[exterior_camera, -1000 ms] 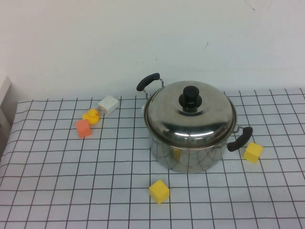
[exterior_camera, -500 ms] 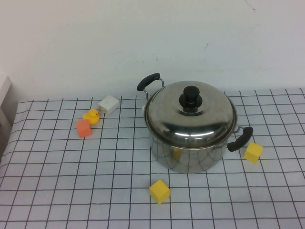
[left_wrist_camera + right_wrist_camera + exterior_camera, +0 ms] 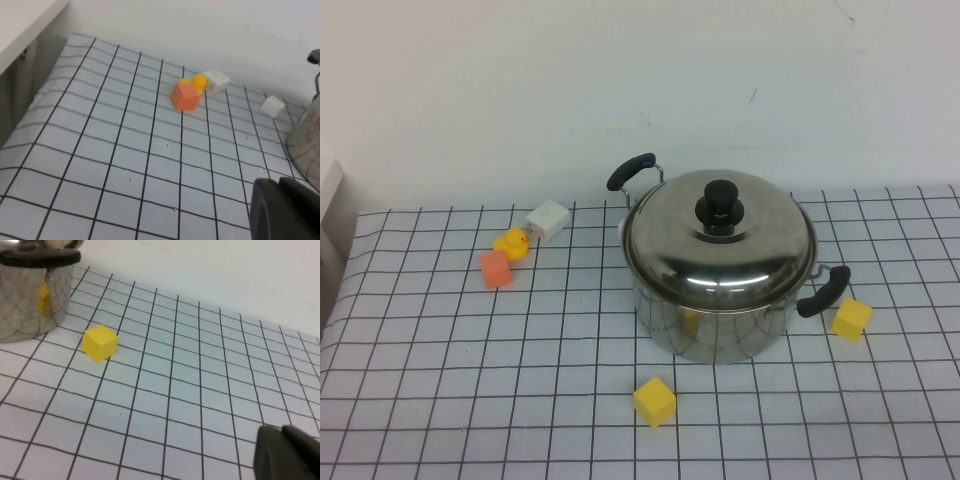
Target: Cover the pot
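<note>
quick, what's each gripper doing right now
Left gripper: off the left of the table, near nothing, holding nothing visible; open or shut cannot be told.
Right gripper: off to the right, likewise; cannot be told.

High view downward, wrist views low, oblique

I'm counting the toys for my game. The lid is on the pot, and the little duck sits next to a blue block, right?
Not quite. The lid is on the pot, but the block beside the duck is orange, not blue. The high view shows it. Neither gripper appears there; a dark bit of each shows in its wrist view.
</note>
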You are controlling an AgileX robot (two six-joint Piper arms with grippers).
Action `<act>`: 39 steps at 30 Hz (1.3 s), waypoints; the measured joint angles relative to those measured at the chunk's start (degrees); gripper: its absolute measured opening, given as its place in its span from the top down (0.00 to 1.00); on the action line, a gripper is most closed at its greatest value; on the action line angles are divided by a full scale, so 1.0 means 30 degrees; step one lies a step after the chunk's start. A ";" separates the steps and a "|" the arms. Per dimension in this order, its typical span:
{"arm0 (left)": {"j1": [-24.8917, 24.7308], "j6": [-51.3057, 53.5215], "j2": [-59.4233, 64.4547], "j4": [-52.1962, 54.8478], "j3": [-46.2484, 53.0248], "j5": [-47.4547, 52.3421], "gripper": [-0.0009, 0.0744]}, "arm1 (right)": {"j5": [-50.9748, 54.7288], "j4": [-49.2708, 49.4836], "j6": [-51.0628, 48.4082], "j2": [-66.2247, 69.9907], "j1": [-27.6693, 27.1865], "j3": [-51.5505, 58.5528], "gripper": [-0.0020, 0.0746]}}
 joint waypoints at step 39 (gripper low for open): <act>0.0044 0.1951 0.0000 -0.0033 -0.0001 0.0331 0.99 | 0.0000 0.0000 0.0000 0.0000 0.0000 0.0000 0.96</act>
